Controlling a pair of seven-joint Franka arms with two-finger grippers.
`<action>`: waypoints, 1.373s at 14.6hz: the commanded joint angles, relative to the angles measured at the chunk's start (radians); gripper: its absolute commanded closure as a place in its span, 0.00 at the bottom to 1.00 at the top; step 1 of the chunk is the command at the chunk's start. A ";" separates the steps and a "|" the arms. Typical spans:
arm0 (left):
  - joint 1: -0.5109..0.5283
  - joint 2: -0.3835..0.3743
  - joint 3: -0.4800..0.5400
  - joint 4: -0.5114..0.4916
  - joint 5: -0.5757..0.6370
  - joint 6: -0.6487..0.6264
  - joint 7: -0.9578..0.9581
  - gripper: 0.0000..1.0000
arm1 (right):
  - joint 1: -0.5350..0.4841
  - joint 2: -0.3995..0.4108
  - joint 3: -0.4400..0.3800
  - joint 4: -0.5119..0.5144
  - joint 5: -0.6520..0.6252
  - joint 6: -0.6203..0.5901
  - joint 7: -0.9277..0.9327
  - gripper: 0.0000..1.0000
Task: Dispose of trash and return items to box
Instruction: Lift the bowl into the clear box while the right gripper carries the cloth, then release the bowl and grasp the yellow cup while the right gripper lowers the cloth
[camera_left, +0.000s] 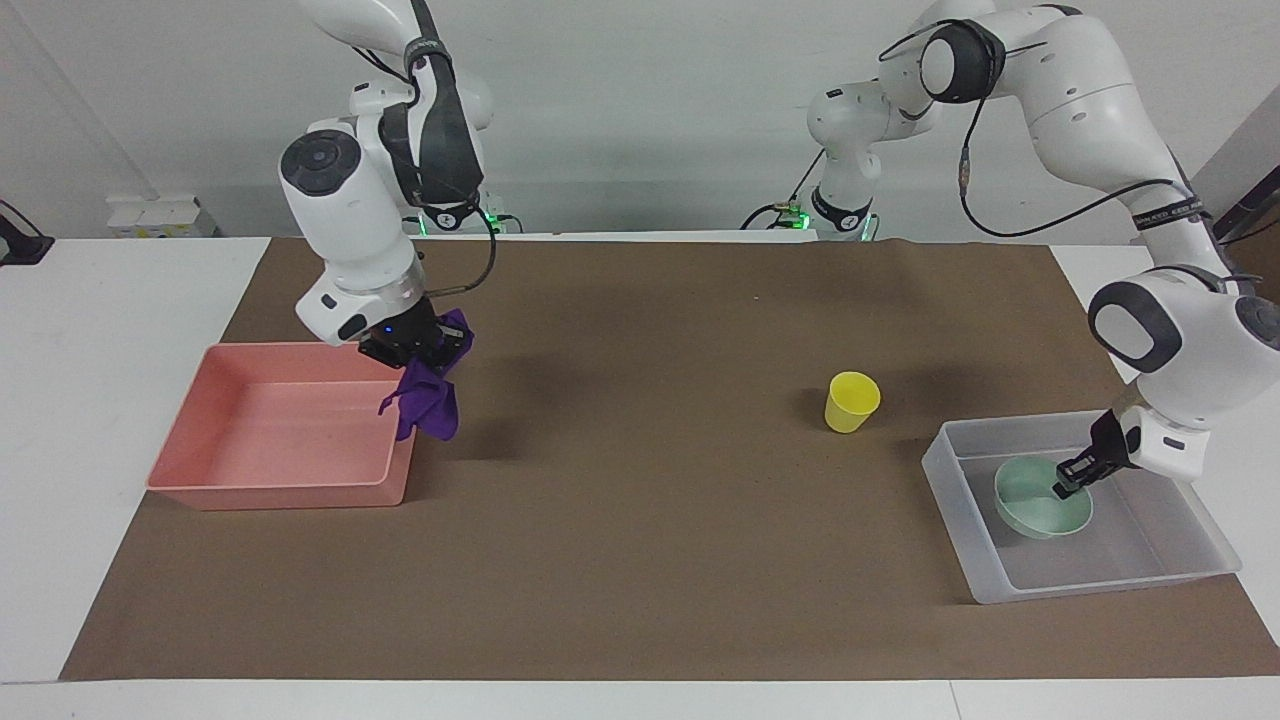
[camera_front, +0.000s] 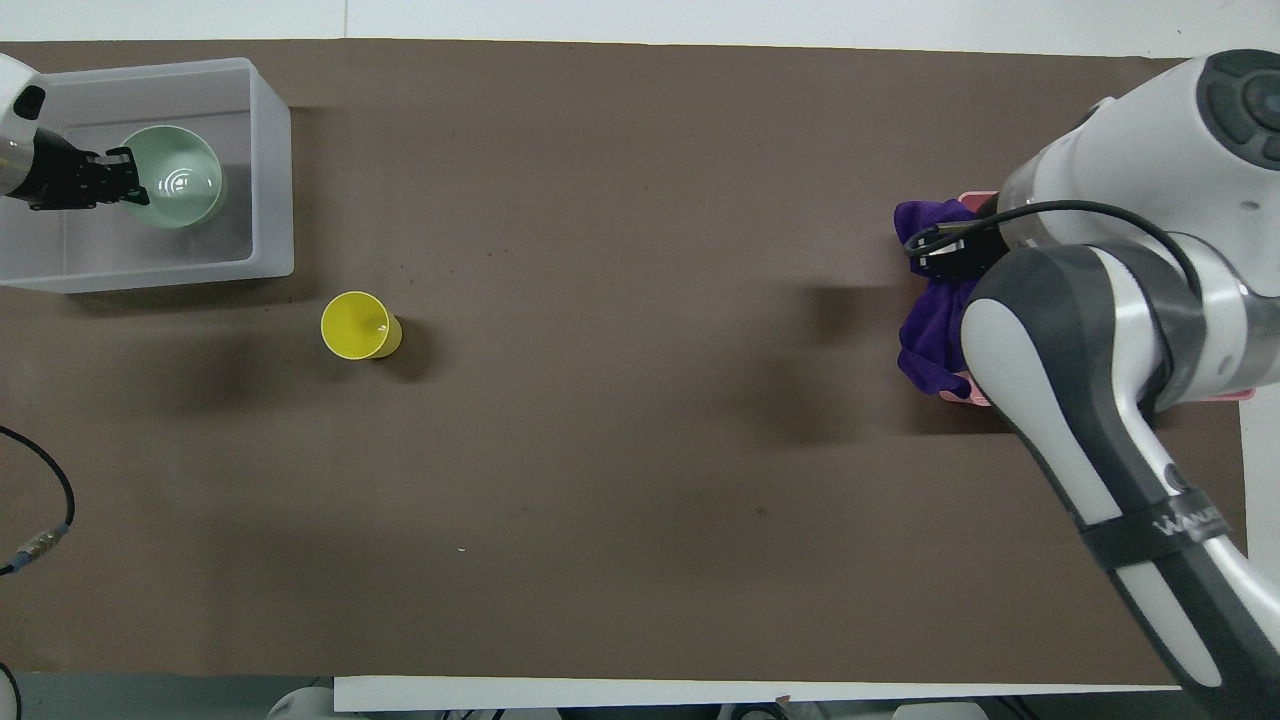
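Your counter is white and carries a brown paper mat under everything; take the yellow cup standing upright on the mat as your landmark.

The pink tray lies well apart from the cup, toward the right arm's end of the counter. The clear tub sits near the cup, toward the left arm's end and farther from the robots than the cup.

Your right hand hangs in the air over the middle of the tray's side that faces the cup, pinching the purple rag. The rag dangles from it, clear of the mat, its lower end at the tray's rim.

The mint-green bowl is inside the tub, upright, over the middle of the tub's floor; whether it rests on that floor you cannot tell. Your left hand reaches down into the tub and has its fingers closed on the bowl's rim, on the side away from the cup.
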 joint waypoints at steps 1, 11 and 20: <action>0.002 -0.022 0.002 -0.011 -0.008 0.009 0.008 0.00 | -0.101 -0.019 0.007 -0.018 0.000 -0.026 -0.081 0.99; -0.275 -0.403 0.004 -0.246 0.082 -0.297 -0.240 0.00 | -0.317 0.013 0.006 -0.228 -0.003 0.215 -0.339 0.97; -0.377 -0.560 -0.006 -0.683 0.086 0.019 -0.368 0.00 | -0.298 0.094 0.007 -0.233 -0.003 0.299 -0.338 0.39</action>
